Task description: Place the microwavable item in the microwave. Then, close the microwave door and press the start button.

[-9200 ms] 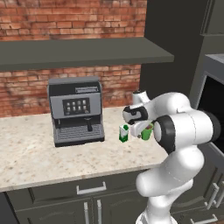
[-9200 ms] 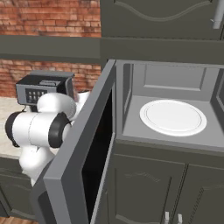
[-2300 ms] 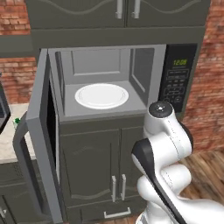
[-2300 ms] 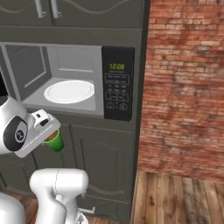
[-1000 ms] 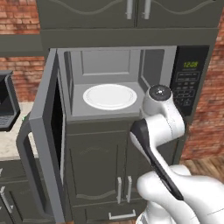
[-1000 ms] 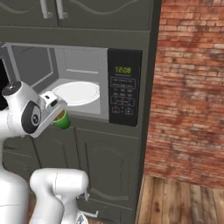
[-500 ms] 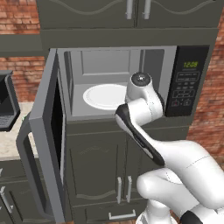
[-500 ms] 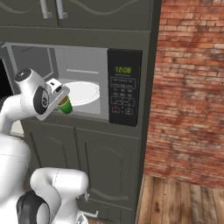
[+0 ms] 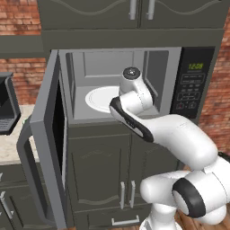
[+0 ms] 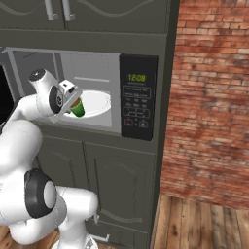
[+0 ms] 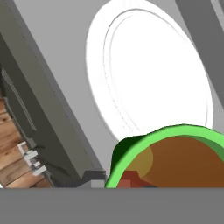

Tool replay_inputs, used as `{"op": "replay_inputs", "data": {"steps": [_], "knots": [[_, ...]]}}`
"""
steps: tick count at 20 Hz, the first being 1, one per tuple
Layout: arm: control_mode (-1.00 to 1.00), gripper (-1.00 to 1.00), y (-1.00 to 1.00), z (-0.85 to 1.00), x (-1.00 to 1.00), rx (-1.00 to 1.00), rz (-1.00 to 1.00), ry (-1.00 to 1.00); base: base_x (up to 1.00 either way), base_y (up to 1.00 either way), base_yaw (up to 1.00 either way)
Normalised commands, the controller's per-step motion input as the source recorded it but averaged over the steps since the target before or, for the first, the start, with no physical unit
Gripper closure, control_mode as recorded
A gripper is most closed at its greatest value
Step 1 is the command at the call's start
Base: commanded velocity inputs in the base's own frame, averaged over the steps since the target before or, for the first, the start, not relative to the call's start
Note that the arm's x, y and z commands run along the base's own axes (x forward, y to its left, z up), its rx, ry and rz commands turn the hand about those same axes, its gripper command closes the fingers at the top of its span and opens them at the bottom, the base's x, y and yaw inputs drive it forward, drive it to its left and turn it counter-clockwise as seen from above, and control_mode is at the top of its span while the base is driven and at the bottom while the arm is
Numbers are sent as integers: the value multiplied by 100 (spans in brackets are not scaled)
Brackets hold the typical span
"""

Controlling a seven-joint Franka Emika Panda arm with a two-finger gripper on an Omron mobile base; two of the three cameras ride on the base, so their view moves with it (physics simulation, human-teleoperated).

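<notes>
Microwave (image 10: 92, 73) open, turntable (image 10: 95, 103) bare | tool (image 10: 74, 103) grips green cup (image 10: 78, 108), brown contents

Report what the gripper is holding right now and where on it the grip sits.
The gripper holds the green cup by its upper rim, tilted, at the microwave opening.

I see a bright green cup (image 10: 77, 108) with brown contents (image 11: 183, 164). The microwave (image 9: 117, 78) is silver-grey, with a paler grey interior and a white turntable (image 9: 102, 98). Its keypad panel (image 10: 138, 97) is black, showing green digits and one red key. The microwave door (image 9: 47, 139) has a silver-grey frame around dark glass. My arm (image 9: 173, 137) is white with dark joints. Cabinets (image 10: 116, 182) are dark grey-green, the wall (image 10: 211, 102) is red brick, and the floor (image 10: 204, 226) is brown wood planks.
</notes>
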Motion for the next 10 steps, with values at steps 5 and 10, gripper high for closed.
{"op": "replay_inputs", "data": {"steps": [5, 10], "knots": [[-100, 100, 8, -1, 50, -3, 0, 1, 0, 0, 0], [-100, 100, 8, -10, 45, -4, 1, 6, 0, 0, 0]]}}
